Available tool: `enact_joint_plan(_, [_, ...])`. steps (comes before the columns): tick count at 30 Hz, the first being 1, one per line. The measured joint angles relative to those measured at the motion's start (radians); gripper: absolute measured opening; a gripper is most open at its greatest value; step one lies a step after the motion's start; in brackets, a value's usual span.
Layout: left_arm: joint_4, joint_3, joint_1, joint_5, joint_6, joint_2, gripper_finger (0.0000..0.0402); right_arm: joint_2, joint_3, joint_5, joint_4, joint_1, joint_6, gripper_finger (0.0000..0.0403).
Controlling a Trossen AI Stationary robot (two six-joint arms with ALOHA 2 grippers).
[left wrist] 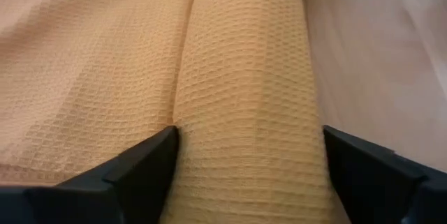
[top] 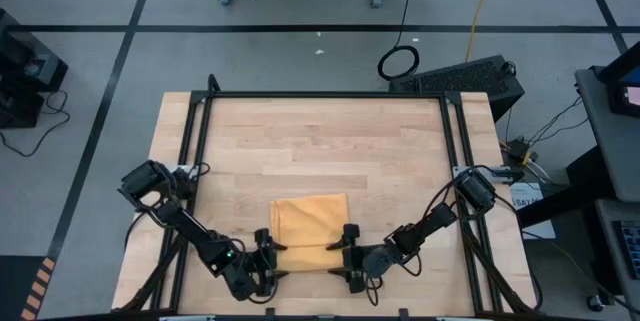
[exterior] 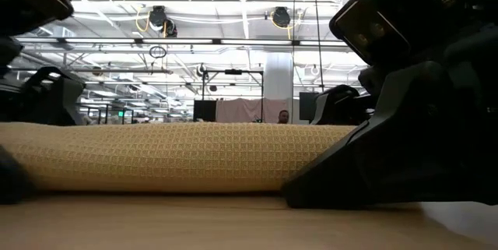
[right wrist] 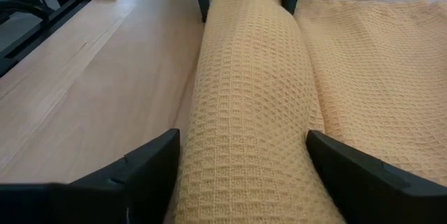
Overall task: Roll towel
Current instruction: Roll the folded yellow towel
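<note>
The mustard-yellow towel [top: 310, 223] lies on the wooden table, its near part rolled into a thick roll [exterior: 171, 156] along the near edge. The far part lies flat [right wrist: 377, 63]. My left gripper [left wrist: 248, 140] is open at the roll's left end [top: 270, 261]. Its fingers stand either side of the roll, with a thin gap showing at one finger [left wrist: 349, 161]. My right gripper [right wrist: 243, 140] is at the roll's right end [top: 348, 258], with its fingers against the roll. My right gripper has the roll's right end [right wrist: 202, 147] between its two fingers, one finger on each side of the roll. The fingers come slanting down from the table's right and lie along the roll. The roll rests on the table and on the towel's flat part.
A black metal frame [top: 330, 94] runs round the tabletop. Bare wood [top: 320, 151] lies beyond the towel toward the far edge. Both arms reach in low from the near corners.
</note>
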Motion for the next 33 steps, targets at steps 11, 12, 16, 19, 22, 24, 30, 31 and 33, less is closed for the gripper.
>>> enact_joint_plan(11, [-0.001,0.001,0.000,0.010,-0.008,-0.001,0.0116,0.000,-0.001,0.016,0.022,0.000,0.084,0.0282])
enact_joint_plan(12, [0.002,0.001,-0.002,0.011,-0.008,-0.001,0.0099,0.000,-0.001,0.016,0.024,0.000,0.091,0.0272])
enact_joint_plan(16, [0.005,0.001,-0.011,0.014,-0.045,-0.001,0.0053,0.000,-0.001,0.012,0.027,0.000,0.123,0.0207])
enact_joint_plan(19, [0.007,0.001,-0.021,0.020,-0.065,-0.001,0.0051,0.000,-0.001,0.003,0.031,0.000,0.144,0.0145])
enact_joint_plan(22, [0.008,0.001,-0.025,0.020,-0.086,-0.001,0.0061,0.000,-0.001,-0.014,0.037,0.000,0.177,0.0081])
enact_joint_plan(24, [0.010,0.001,-0.025,0.020,-0.087,-0.001,0.0074,0.000,-0.001,-0.042,0.044,-0.001,0.202,0.0041])
enact_joint_plan(30, [0.016,0.000,-0.026,0.021,-0.091,-0.002,0.0086,-0.003,0.000,-0.110,0.048,-0.013,0.309,0.0030])
enact_joint_plan(31, [0.015,0.000,-0.026,0.021,-0.098,-0.003,0.0086,-0.004,0.001,-0.115,0.049,-0.017,0.330,0.0035])
enact_joint_plan(33, [0.010,-0.001,-0.026,0.021,-0.112,-0.011,0.0087,-0.006,0.001,-0.127,0.051,-0.024,0.362,0.0039])
